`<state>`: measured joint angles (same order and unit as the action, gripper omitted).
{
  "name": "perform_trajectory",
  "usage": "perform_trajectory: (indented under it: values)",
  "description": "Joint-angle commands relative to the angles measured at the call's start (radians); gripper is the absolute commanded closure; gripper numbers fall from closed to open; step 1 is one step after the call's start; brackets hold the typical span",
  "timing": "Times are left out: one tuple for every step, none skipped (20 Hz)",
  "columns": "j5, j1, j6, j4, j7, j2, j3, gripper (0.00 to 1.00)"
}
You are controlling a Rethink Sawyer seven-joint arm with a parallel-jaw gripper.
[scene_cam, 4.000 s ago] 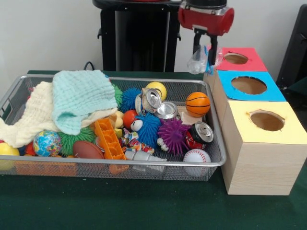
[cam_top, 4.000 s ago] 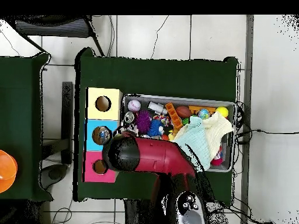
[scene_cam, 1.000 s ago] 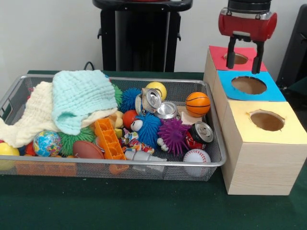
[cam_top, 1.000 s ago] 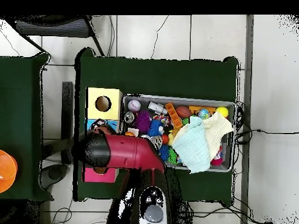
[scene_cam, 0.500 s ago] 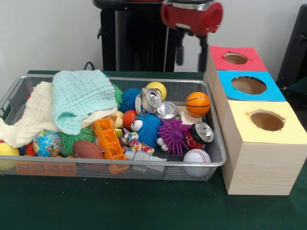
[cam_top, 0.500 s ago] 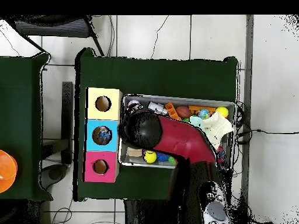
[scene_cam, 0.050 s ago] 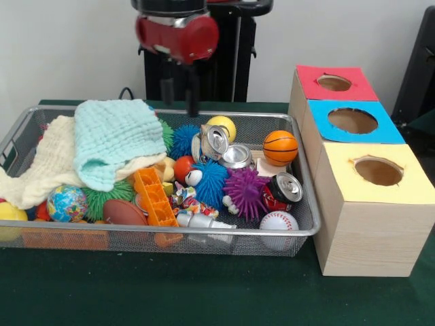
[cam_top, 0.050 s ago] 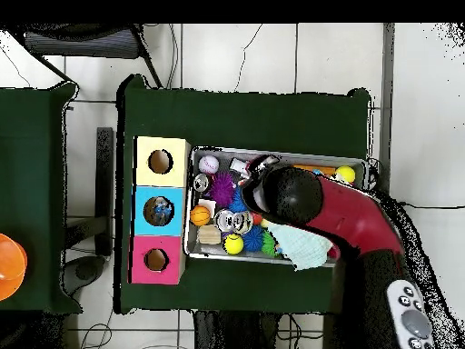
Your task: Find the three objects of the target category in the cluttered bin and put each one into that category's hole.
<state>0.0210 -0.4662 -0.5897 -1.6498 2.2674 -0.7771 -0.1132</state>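
The wire mesh bin (scene_cam, 0.050 s ago: 299, 224) sits on the green desk (scene_cam, 0.050 s ago: 204, 292), crowded with balls, crushed cans (scene_cam, 0.050 s ago: 228, 151) and cloths. The pincer (scene_cam, 0.050 s ago: 178, 95) hangs above the bin, fingers apart and empty. Three holed boxes (scene_cam, 0.050 s ago: 370, 197) stand beside the bin.

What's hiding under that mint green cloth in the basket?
Under the mint green cloth a cream cloth and green spiky balls peek out. Anything deeper is covered.

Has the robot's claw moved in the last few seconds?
Yes. The gripper has swung from above the coloured boxes across to the wire basket, near the green cloth.
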Motion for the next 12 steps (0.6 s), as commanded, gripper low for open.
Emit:
perform_trajectory:
  values:
    - [0.152, -0.107, -0.027, 0.042, -0.357, 0.145, -0.182, 0.0]
    - [0.17, -0.124, -0.008, 0.041, -0.355, 0.161, -0.195, 0.0]
    - [0.185, -0.138, 0.014, 0.039, -0.356, 0.177, -0.204, 0.0]
    - [0.204, -0.146, 0.036, 0.041, -0.347, 0.191, -0.208, 0.0]
    - [0.221, -0.157, 0.051, 0.047, -0.343, 0.207, -0.213, 0.0]
    - [0.236, -0.165, 0.056, 0.053, -0.339, 0.221, -0.219, 0.0]
    - [0.251, -0.173, 0.061, 0.058, -0.335, 0.236, -0.224, 0.0]
    - [0.266, -0.182, 0.07, 0.064, -0.335, 0.251, -0.231, 0.0]
    - [0.282, -0.191, 0.07, 0.074, -0.337, 0.268, -0.24, 0.0]
    - [0.298, -0.198, 0.074, 0.085, -0.336, 0.28, -0.244, 0.0]
    - [0.314, -0.204, 0.077, 0.096, -0.335, 0.293, -0.247, 0.0]
    - [0.329, -0.205, 0.064, 0.11, -0.331, 0.3, -0.244, 0.0]
